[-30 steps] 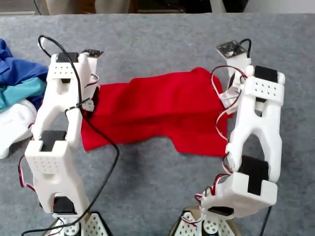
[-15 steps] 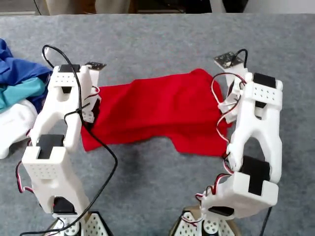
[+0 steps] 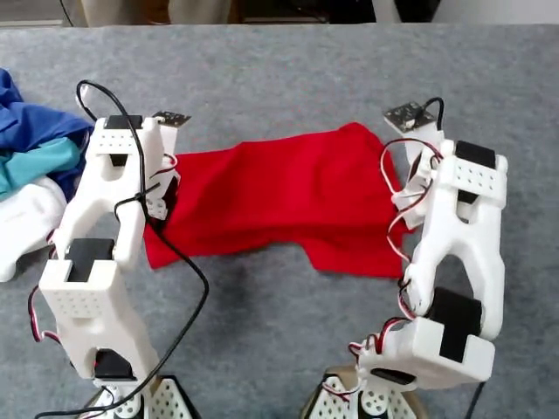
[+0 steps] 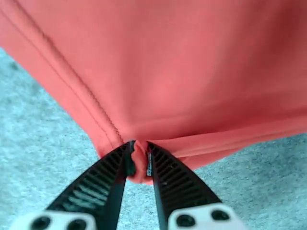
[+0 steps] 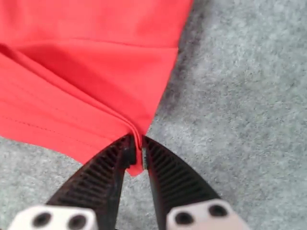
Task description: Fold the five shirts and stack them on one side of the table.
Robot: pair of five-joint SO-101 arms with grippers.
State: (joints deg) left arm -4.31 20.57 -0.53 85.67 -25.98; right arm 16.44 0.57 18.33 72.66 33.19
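Two arms pinch the ends of a red shirt on a grey worktop.

The worktop [image 3: 288, 78] carries the red shirt [image 3: 279, 196] spread crosswise over its middle. The cloth is creased, and one flap reaches toward the near edge. The left arm [image 3: 105, 218] stands over the shirt's left end and the right arm [image 3: 458, 227] over its right end. At the worktop's left edge a blue shirt [image 3: 31, 127], a teal shirt [image 3: 39, 161] and a white shirt [image 3: 22, 218] lie bunched together, apart from the red one. The left gripper [image 4: 139, 158] is clamped on a small fold of the red shirt at its stitched hem. The right gripper [image 5: 136, 148] is clamped on a folded corner of the same shirt, with bare worktop just beside it.
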